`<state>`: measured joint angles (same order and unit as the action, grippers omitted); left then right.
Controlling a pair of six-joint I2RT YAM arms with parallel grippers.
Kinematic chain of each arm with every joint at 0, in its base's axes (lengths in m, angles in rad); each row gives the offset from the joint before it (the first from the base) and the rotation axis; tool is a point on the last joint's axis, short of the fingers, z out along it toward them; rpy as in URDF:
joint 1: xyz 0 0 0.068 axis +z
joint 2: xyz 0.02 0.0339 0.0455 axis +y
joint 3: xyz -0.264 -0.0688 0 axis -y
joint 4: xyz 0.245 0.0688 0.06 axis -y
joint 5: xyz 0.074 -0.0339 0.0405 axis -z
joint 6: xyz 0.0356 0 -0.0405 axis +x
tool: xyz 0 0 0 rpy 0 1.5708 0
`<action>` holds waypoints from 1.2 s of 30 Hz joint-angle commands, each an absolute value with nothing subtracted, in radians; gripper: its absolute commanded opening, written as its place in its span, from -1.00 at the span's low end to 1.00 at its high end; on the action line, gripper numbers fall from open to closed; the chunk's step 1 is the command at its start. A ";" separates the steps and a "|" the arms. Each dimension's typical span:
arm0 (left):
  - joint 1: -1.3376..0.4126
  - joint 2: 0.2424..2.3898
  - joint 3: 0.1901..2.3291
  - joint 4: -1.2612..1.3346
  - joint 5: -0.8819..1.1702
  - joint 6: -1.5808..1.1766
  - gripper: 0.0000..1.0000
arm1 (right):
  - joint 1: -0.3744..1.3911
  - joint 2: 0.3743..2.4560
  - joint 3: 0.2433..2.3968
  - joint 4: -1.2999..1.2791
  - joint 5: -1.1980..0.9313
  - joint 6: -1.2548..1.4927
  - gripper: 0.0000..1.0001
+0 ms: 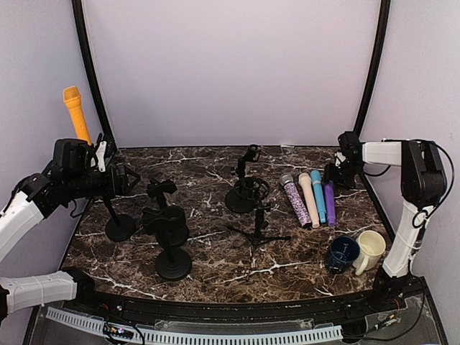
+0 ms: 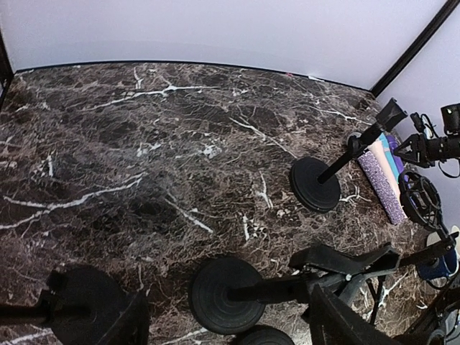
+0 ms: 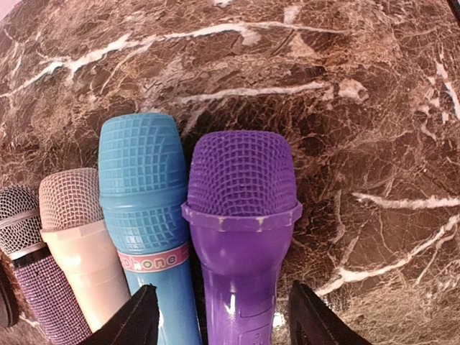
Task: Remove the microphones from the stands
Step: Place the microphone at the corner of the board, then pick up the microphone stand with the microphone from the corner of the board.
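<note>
Orange microphone (image 1: 76, 113) is at far left, head up and slightly tilted, well above the counter (image 1: 215, 269). It rises from behind the left arm's wrist. The arm hides its lower end, so I can't tell whether it's seated in the left stand (image 1: 118, 227) below it.

Left gripper (image 1: 126, 180) points right, just below and right of the mic. In the wrist view its jaws are spread with nothing between them, and the mic isn't in that view.

Right gripper (image 1: 333, 174) is at far right over the row of mics lying flat. Its jaws are spread, straddling the handle of the purple microphone (image 3: 243, 208), with the blue microphone (image 3: 144, 194) just beside. Can't tell if there's contact.
</note>
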<state>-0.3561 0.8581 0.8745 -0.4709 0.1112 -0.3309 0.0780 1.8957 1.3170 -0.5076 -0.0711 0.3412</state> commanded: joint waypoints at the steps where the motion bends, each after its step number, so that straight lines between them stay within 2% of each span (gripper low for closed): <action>1: -0.353 0.815 0.900 -0.603 -0.017 -0.384 0.59 | 0.069 1.838 1.277 -0.468 -0.083 0.355 0.32; 4: -0.351 0.808 0.938 -0.715 -0.088 -0.416 0.63 | 0.069 1.805 1.254 -0.449 -0.096 0.366 0.39; 9: -0.350 0.760 0.978 -0.760 -0.101 -0.481 0.63 | 0.069 1.755 1.221 -0.414 -0.119 0.379 0.44; 15: -0.348 0.740 0.987 -0.856 -0.178 -0.541 0.52 | 0.069 1.716 1.214 -0.393 -0.135 0.385 0.46; 20: -0.347 0.707 0.961 -0.898 -0.333 -0.607 0.48 | 0.068 1.673 1.194 -0.364 -0.155 0.401 0.48; 29: -0.337 0.722 0.856 -0.640 -0.418 -0.547 0.56 | 0.069 1.632 1.180 -0.332 -0.200 0.432 0.48; 33: -0.294 0.771 0.837 -0.546 -0.426 -0.488 0.46 | 0.069 1.603 1.172 -0.326 -0.204 0.441 0.49; 36: -0.244 0.767 0.803 -0.437 -0.402 -0.453 0.25 | 0.069 1.586 1.167 -0.324 -0.206 0.448 0.50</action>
<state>-0.2977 0.7795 0.8448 -0.6014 -0.3946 -0.5201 0.0734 1.6318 1.1793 -0.3634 -0.1879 0.4286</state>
